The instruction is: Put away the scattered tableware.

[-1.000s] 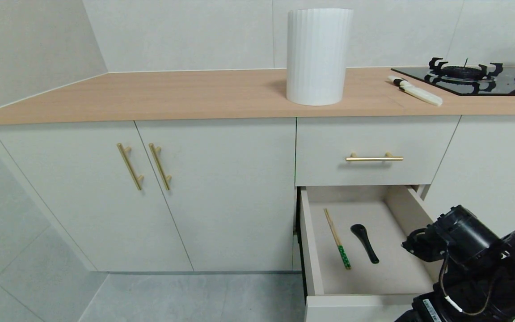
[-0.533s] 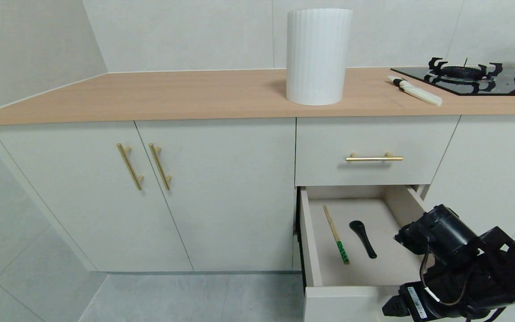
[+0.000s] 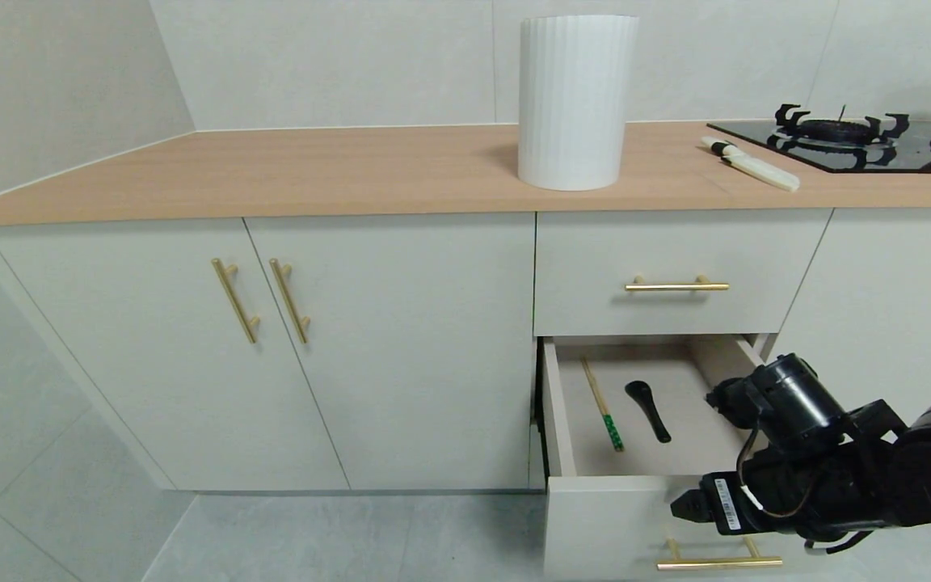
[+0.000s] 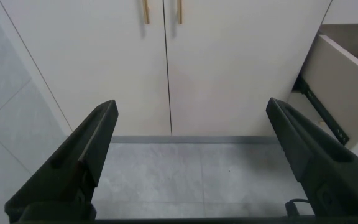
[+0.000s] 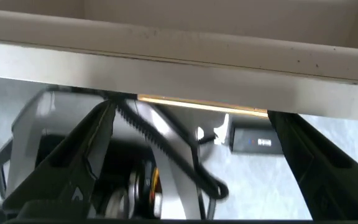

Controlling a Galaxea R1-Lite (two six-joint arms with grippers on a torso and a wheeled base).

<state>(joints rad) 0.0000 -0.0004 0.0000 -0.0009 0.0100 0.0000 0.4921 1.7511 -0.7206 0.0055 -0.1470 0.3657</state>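
Note:
The lower drawer (image 3: pixel 560 420) stands part-way out. On its floor lie a pair of wooden chopsticks with green ends (image 3: pixel 601 404) and a black spoon (image 3: pixel 648 411), side by side. My right gripper (image 3: pixel 682 508) is against the drawer's front panel (image 3: pixel 603 517), just above its gold handle (image 3: pixel 720 560). In the right wrist view that gripper (image 5: pixel 191 112) is open, with the panel's top edge (image 5: pixel 179 53) and the gold handle (image 5: pixel 197 104) ahead of it. My left gripper (image 4: pixel 190 106) hangs open and holds nothing, low over the floor before the cabinet doors (image 4: pixel 166 56).
On the wooden counter (image 3: pixel 312 170) stand a tall white ribbed cylinder (image 3: pixel 570 101) and a white-bladed knife (image 3: pixel 750 164), beside a black gas hob (image 3: pixel 853 137). The upper drawer (image 3: pixel 676 275) is closed. Grey floor tiles (image 3: pixel 352 541) lie open to the left.
The lower drawer has slid inward, so less of its floor shows. My right arm has moved forward with the front panel. Chopsticks and spoon rode along inside.

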